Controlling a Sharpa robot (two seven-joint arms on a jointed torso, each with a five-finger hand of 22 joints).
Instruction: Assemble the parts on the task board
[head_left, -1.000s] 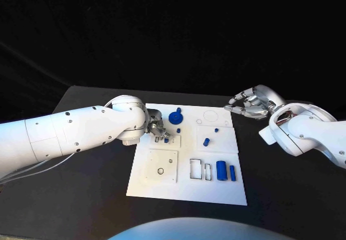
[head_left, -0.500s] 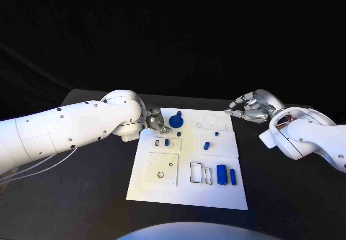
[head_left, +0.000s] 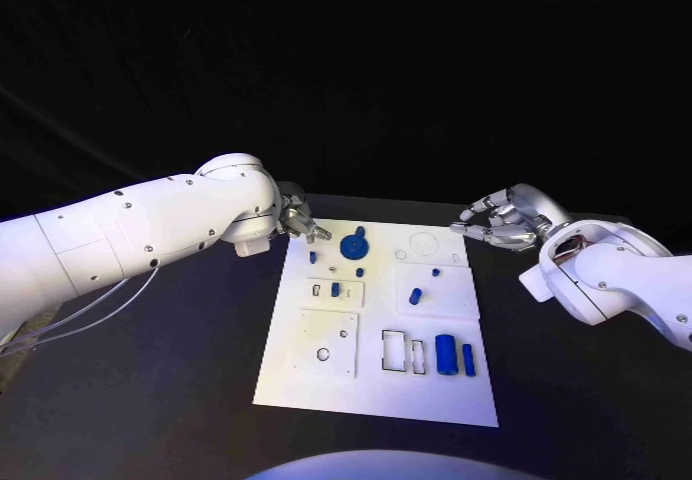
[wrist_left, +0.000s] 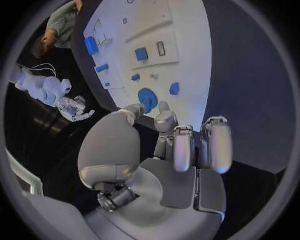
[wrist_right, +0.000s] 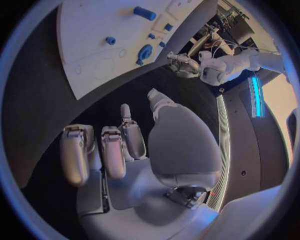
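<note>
The white task board (head_left: 372, 375) lies in the middle of the black table. On its far part stands a round blue part (head_left: 356, 242) with several small blue parts (head_left: 336, 289) near it. Two larger blue blocks (head_left: 444, 355) sit at its near right. My left hand (head_left: 299, 222) hovers at the board's far left corner, fingers apart and holding nothing. In the left wrist view the hand (wrist_left: 169, 145) hangs over the table just off the board (wrist_left: 181, 60), near the round part (wrist_left: 147, 98). My right hand (head_left: 502, 222) hangs empty off the far right corner, and its wrist view shows its fingers (wrist_right: 115, 150) loosely spread.
Empty outlined recesses (head_left: 401, 350) and a square plate with a hole (head_left: 326, 343) mark the board's near half. Black table surface (head_left: 173, 380) surrounds the board on all sides. The right wrist view shows the board (wrist_right: 87, 45) ahead of the right hand.
My left hand has pulled back from the small parts on the board's left side toward the far left corner, uncovering a small blue part. The right hand has hardly moved.
</note>
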